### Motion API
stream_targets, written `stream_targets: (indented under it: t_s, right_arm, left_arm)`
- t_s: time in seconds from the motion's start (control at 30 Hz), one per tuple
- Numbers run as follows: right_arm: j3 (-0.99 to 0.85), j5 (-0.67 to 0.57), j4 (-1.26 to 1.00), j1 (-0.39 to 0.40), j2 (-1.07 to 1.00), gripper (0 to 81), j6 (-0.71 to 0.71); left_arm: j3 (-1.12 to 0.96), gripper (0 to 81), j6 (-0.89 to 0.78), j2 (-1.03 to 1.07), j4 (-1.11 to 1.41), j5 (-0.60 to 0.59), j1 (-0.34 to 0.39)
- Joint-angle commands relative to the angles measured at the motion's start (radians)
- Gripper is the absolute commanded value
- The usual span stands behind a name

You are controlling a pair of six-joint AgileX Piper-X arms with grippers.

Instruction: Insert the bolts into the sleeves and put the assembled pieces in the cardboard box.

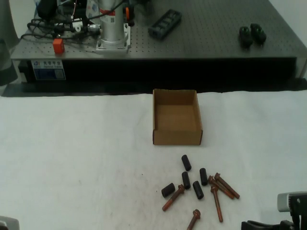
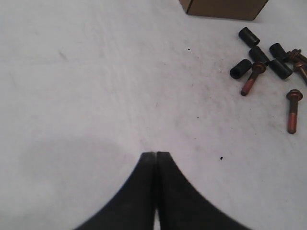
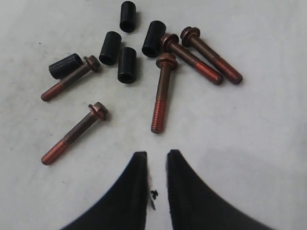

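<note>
An open cardboard box (image 1: pixel 175 117) stands on the white cloth at mid-bench, with nothing visible inside. Just in front of it lie several copper-coloured bolts (image 1: pixel 217 203) mixed with several short black sleeves (image 1: pixel 197 189), all loose and separate. In the right wrist view the bolts (image 3: pixel 162 93) and sleeves (image 3: pixel 127 64) lie a short way ahead of my right gripper (image 3: pixel 156 154), whose fingers stand almost together, a thin slit between them, holding nothing. My left gripper (image 2: pixel 156 154) is shut and holds nothing, low over bare cloth. The sleeves (image 2: pixel 249 36), bolts (image 2: pixel 293 111) and box corner (image 2: pixel 223 7) are far off to its side.
White cloth (image 1: pixel 72 153) covers the near bench, with free room left of the parts. Behind it is a dark perforated table (image 1: pixel 206 33) carrying an arm base (image 1: pixel 112 28), cables, a black tray (image 1: pixel 164 23) and small black parts (image 1: pixel 252 34).
</note>
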State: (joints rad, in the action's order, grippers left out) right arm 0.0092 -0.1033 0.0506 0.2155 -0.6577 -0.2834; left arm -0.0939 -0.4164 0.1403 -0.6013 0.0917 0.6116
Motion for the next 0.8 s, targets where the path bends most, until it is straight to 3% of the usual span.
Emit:
stream_targets:
  t_s: [0.0, 0.13, 0.27, 0.37, 0.47, 0.63, 0.77]
  right_arm:
    - [-0.009, -0.023, -0.018, -0.001, -0.001, 12.2, -0.024]
    - [-0.009, 0.024, -0.038, -0.001, -0.001, 12.2, 0.023]
    - [-0.009, -0.162, -0.145, 0.008, -0.001, 12.2, -0.082]
    - [-0.035, -0.130, -0.223, 0.014, -0.001, 12.2, -0.043]
    - [-0.144, -0.094, -0.198, 0.014, -0.027, 13.9, 0.077]
    - [-0.430, 0.058, 0.157, 0.014, -0.171, 19.0, 0.391]
    - [-0.651, 0.165, 0.443, 0.014, -0.409, 19.1, 0.543]
  left_arm:
    - [-0.002, 0.6, -0.010, -0.007, 0.009, 0.002, 0.000]
    - [0.002, 0.6, 0.001, -0.007, 0.020, 0.001, 0.000]
    - [0.002, 0.6, -0.012, -0.007, 0.037, -0.003, 0.000]
    - [0.002, 0.4, -0.025, -0.007, 0.156, -0.035, 0.000]
    - [0.002, 5.7, -0.025, -0.005, 0.338, -0.033, 0.000]
    - [-0.017, 28.9, 0.009, 0.097, 0.507, -0.010, 0.000]
    - [-0.070, 30.5, 0.040, 0.282, 0.491, -0.107, 0.000]
